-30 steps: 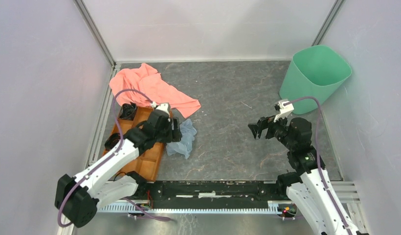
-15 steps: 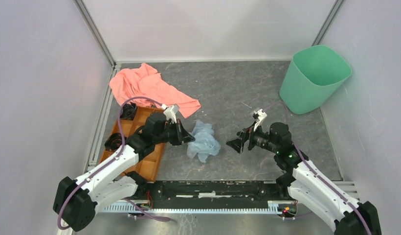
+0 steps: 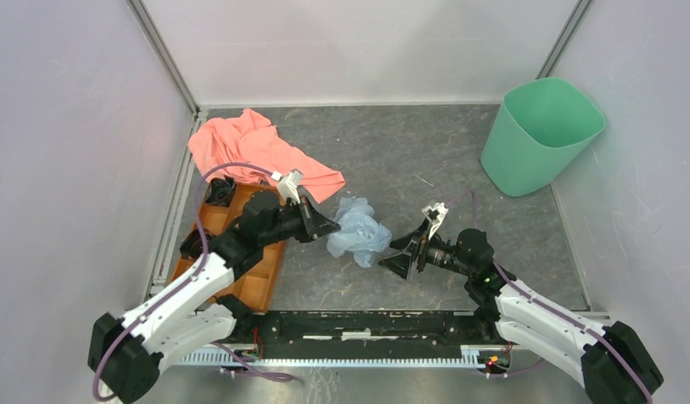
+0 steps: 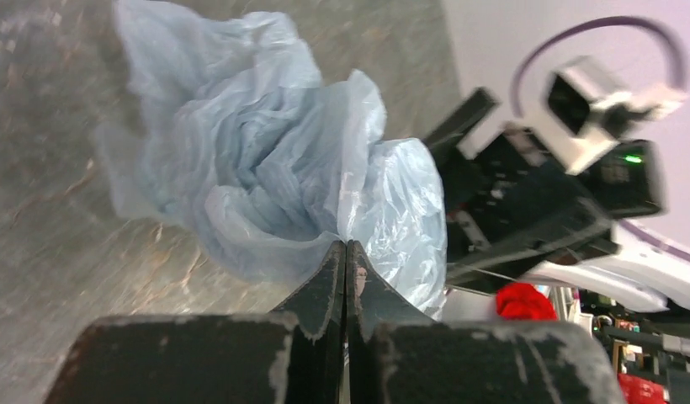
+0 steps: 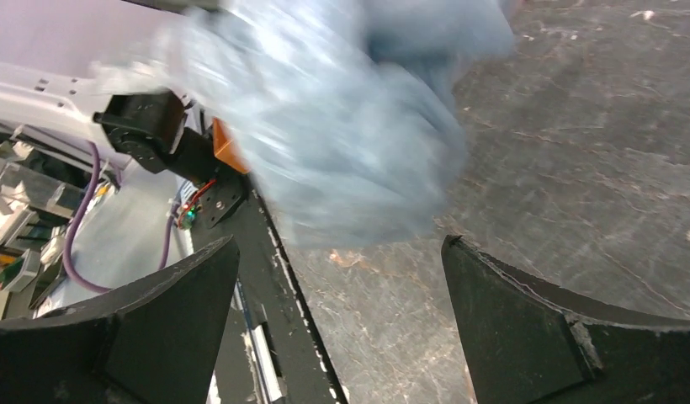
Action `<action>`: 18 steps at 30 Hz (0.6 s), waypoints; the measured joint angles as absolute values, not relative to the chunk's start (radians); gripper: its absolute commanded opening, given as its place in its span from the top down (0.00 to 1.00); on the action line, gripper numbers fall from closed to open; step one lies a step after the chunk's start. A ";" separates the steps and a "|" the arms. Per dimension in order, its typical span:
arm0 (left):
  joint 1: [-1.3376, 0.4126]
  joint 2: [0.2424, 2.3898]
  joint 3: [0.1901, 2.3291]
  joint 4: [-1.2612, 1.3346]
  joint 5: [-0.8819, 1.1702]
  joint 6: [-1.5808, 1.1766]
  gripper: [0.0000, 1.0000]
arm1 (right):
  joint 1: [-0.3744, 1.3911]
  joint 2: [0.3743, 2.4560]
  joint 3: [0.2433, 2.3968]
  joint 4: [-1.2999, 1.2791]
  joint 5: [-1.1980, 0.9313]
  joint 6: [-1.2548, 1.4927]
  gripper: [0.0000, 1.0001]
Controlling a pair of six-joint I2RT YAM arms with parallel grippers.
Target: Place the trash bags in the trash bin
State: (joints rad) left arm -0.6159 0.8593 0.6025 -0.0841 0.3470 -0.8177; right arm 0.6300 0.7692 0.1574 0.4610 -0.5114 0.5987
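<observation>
The pale blue trash bag (image 3: 359,234) hangs bunched above the middle of the table, and my left gripper (image 3: 331,226) is shut on its left edge. In the left wrist view the crinkled trash bag (image 4: 274,160) billows out from the pinched left gripper (image 4: 347,246). My right gripper (image 3: 399,257) stands open just right of the bag and points at it. The right wrist view shows the trash bag (image 5: 358,126) blurred ahead of the wide-apart right gripper (image 5: 340,252). The mint-green trash bin (image 3: 539,133) stands upright at the back right corner.
A salmon-pink cloth (image 3: 257,151) lies at the back left. Partly under my left arm, the orange compartment tray (image 3: 259,278) runs along the left side. White walls close in the table on three sides, and a black rail (image 3: 358,324) runs along the near edge.
My left gripper shut on the trash bag, lifted it off the table and carried it right. My right arm swung down and left until its open gripper faced the bag.
</observation>
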 measured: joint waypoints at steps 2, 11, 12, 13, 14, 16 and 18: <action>-0.615 0.905 0.594 -0.101 0.343 -0.818 0.98 | 0.651 0.775 0.152 0.489 -0.511 0.602 0.02; -0.615 0.950 0.410 -0.102 0.318 -0.818 0.98 | 0.685 0.767 0.152 0.382 -0.436 0.526 0.02; -0.615 0.940 0.385 -0.094 0.318 -0.819 0.98 | 0.686 0.763 0.153 0.368 -0.418 0.518 0.02; -0.615 0.931 0.368 -0.088 0.319 -0.820 0.98 | 0.688 0.762 0.153 0.365 -0.405 0.514 0.02; -0.615 0.921 0.351 -0.078 0.323 -0.822 0.98 | 0.690 0.764 0.153 0.371 -0.394 0.514 0.02; -0.615 0.893 0.324 -0.051 0.334 -0.830 0.98 | 0.713 0.800 0.152 0.422 -0.373 0.521 0.02; -0.615 0.865 0.319 -0.035 0.347 -0.831 0.98 | 0.757 0.861 0.153 0.479 -0.356 0.528 0.02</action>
